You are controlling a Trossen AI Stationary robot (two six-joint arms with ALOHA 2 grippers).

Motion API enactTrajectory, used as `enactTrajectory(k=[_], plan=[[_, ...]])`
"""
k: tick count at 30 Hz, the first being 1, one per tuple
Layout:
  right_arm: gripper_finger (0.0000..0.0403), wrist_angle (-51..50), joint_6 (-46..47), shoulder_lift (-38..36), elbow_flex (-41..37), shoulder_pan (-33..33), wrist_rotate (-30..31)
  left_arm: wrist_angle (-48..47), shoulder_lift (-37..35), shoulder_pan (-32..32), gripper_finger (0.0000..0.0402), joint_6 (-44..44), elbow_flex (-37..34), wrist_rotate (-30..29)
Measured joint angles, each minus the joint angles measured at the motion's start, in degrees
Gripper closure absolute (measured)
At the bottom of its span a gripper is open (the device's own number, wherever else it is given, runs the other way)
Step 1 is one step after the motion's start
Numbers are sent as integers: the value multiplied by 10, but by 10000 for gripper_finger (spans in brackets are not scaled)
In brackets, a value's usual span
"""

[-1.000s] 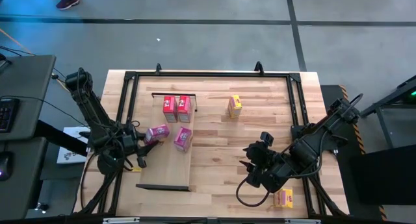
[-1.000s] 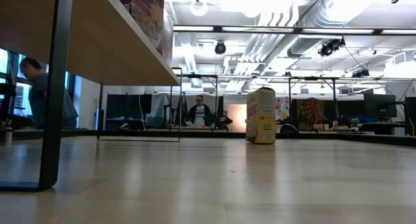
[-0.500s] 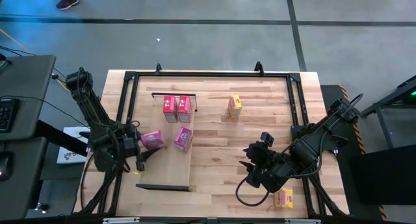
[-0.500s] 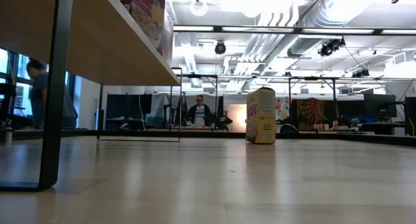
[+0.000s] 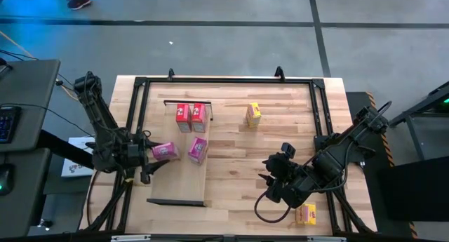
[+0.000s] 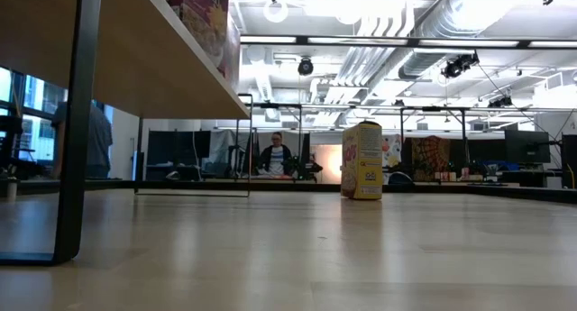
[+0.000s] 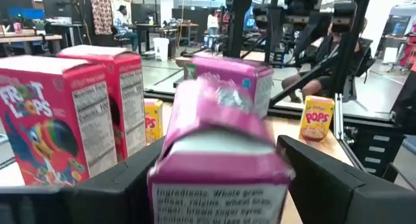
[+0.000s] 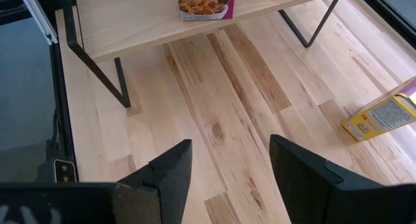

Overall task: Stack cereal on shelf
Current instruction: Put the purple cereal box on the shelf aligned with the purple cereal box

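- High view: the left gripper [image 5: 149, 156] sits at the left edge of the shelf [image 5: 184, 182], its fingers open around a pink cereal box [image 5: 165, 151] lying on its side on the panel. A second pink box [image 5: 198, 149] stands just beside it. Two red boxes [image 5: 191, 113] stand side by side at the shelf's far end. One yellow box [image 5: 253, 115] stands on the tabletop [image 5: 280, 137] well to the right of the shelf. Another yellow box [image 5: 305, 214] lies near the table's front right corner, close to the right gripper [image 5: 270, 186], which hovers over bare wood.
- Low view: the shelf's underside [image 6: 135, 59] spans the upper left; the yellow box [image 6: 362, 160] stands upright farther back.
- Left wrist view: the pink box [image 7: 218, 152] is between the two opened fingers [image 7: 325, 178]; red boxes [image 7: 71, 113] stand beside it.
- Right wrist view: the right gripper [image 8: 231, 169] has its fingers spread, holding nothing; a pink box [image 8: 205, 3] is on the shelf, a yellow box [image 8: 380, 118] on the tabletop.
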Motion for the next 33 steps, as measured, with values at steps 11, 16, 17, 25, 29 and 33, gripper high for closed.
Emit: enactTrajectory(k=[11, 16, 17, 25, 29, 33], plan=[[208, 0, 0, 0, 0, 0, 0, 0, -75, 0, 138, 77, 27, 12], [208, 0, 0, 0, 0, 0, 0, 0, -84, 0, 138, 132, 69, 35], [208, 0, 0, 0, 0, 0, 0, 0, -85, 0, 138, 142, 79, 39], [208, 0, 0, 0, 0, 0, 0, -129, -101, 0, 184, 161, 173, 72], [208, 0, 0, 0, 0, 0, 0, -275, -104, 0, 289, 92, 229, 20], [208, 0, 0, 0, 0, 0, 0, -394, -104, 1, 387, -23, 256, -32]])
